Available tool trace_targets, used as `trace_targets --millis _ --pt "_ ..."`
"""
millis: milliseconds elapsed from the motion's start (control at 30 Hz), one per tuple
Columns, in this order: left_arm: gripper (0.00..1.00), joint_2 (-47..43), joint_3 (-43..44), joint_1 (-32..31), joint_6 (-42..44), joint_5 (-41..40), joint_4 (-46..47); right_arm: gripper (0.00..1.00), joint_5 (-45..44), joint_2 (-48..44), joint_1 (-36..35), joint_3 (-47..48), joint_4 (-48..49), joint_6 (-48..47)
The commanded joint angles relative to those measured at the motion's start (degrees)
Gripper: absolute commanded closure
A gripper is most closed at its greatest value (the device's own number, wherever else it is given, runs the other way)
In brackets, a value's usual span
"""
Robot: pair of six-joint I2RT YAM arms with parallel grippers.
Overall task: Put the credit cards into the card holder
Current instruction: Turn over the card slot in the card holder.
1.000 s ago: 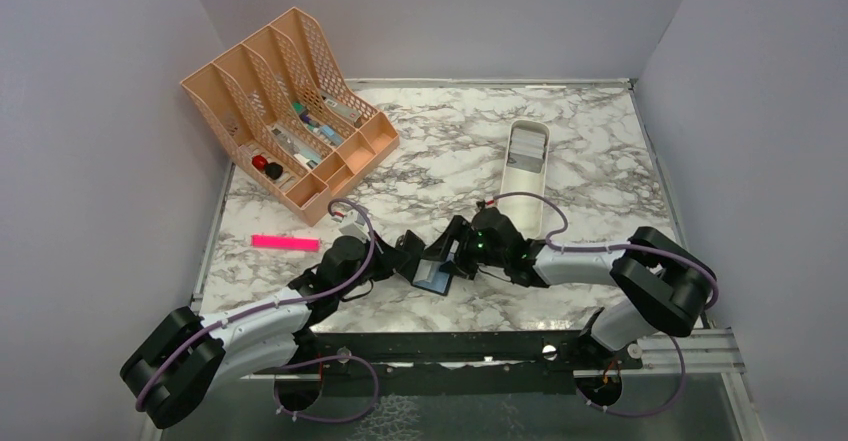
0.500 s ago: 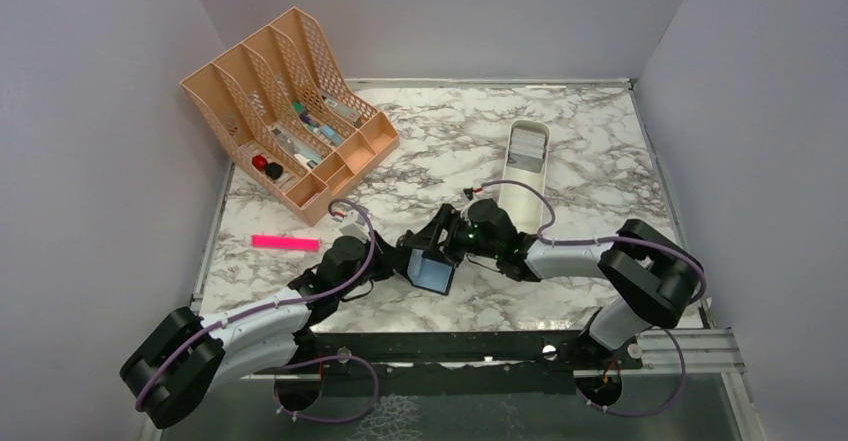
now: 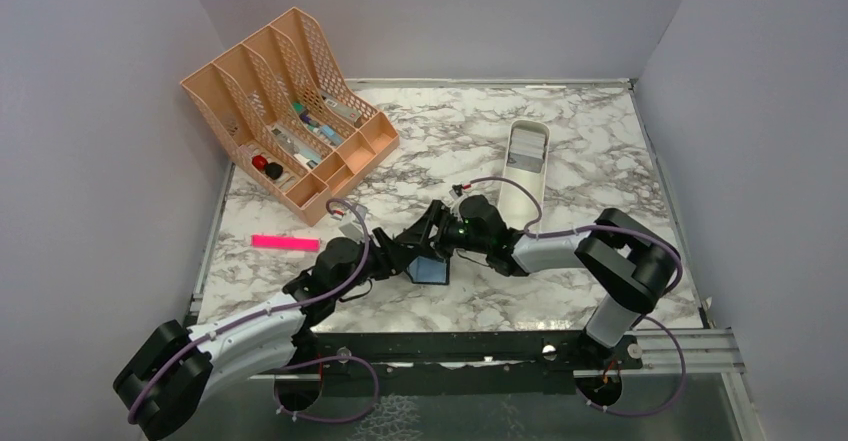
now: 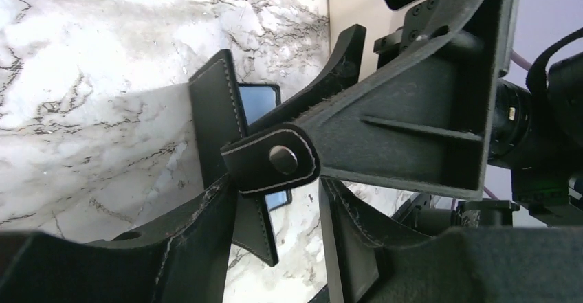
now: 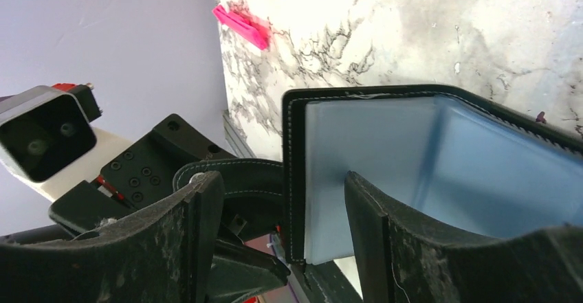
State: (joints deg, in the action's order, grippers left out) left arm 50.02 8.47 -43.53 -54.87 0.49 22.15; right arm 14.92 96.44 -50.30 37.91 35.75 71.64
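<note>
The card holder [image 3: 433, 271] is a black leather wallet with pale blue plastic sleeves, standing open on the marble at the front middle. Both grippers meet at it. My left gripper [image 3: 400, 257] is open; in its wrist view [image 4: 275, 203] a black cover [image 4: 220, 131] and the snap strap [image 4: 275, 160] lie between its fingers. My right gripper [image 3: 436, 243] is open and straddles the cover edge and a blue sleeve [image 5: 385, 172] in its wrist view [image 5: 282, 186]. The credit cards [image 3: 527, 147] lie in a white tray at the back right, far from both grippers.
The white tray [image 3: 518, 199] reaches close behind the right arm. A peach desk organiser [image 3: 290, 101] with small items stands at the back left. A pink marker [image 3: 285, 243] lies at the left, also in the right wrist view [image 5: 240, 27]. Grey walls enclose the table.
My right gripper has moved left and slightly back onto the card holder. The holder has turned a little with it. The left arm has hardly moved.
</note>
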Motion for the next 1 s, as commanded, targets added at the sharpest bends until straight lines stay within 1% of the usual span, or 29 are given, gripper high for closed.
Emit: trace_targets --millis 0,133,233,400,500,567,733,767,867,967 --pt "0.50 -0.4 -0.9 -0.2 2.0 1.4 1.2 0.31 1.7 1.5 -0.5 2.1 2.9 0.9" --pt "0.51 1.1 -0.3 -0.2 3.7 1.6 0.9 0.32 1.0 1.2 -0.5 1.9 2.6 1.0" --pt "0.54 2.2 0.6 -0.2 5.1 1.1 -0.3 0.32 0.2 1.0 -0.5 2.0 1.2 0.8" --pt "0.64 2.9 1.9 -0.2 7.8 -0.9 -3.4 0.32 -0.3 1.1 -0.5 2.9 -1.1 -0.1" --pt "0.73 3.0 2.4 -0.2 8.9 -2.2 -4.7 0.32 -0.3 1.1 -0.5 2.9 -1.1 -0.2" --pt "0.76 3.0 2.7 -0.2 9.6 -2.8 -5.5 0.32 -0.8 0.7 -0.5 3.0 -2.0 -0.7" --pt "0.77 3.7 4.3 -0.2 10.8 -3.9 -8.1 0.32 -2.8 -1.1 -0.5 3.5 -6.0 -2.6" --pt "0.76 3.9 4.7 -0.2 11.0 -3.9 -8.8 0.32 -3.0 -1.2 -0.5 3.6 -6.3 -2.8" --pt "0.67 4.0 5.8 -0.2 11.5 -4.0 -10.6 0.32 -2.5 -0.6 -0.5 4.0 -6.3 -2.7" --pt "0.66 3.3 6.2 -0.2 12.1 -5.3 -12.0 0.32 -1.3 0.6 -0.5 4.2 -4.9 -1.8"
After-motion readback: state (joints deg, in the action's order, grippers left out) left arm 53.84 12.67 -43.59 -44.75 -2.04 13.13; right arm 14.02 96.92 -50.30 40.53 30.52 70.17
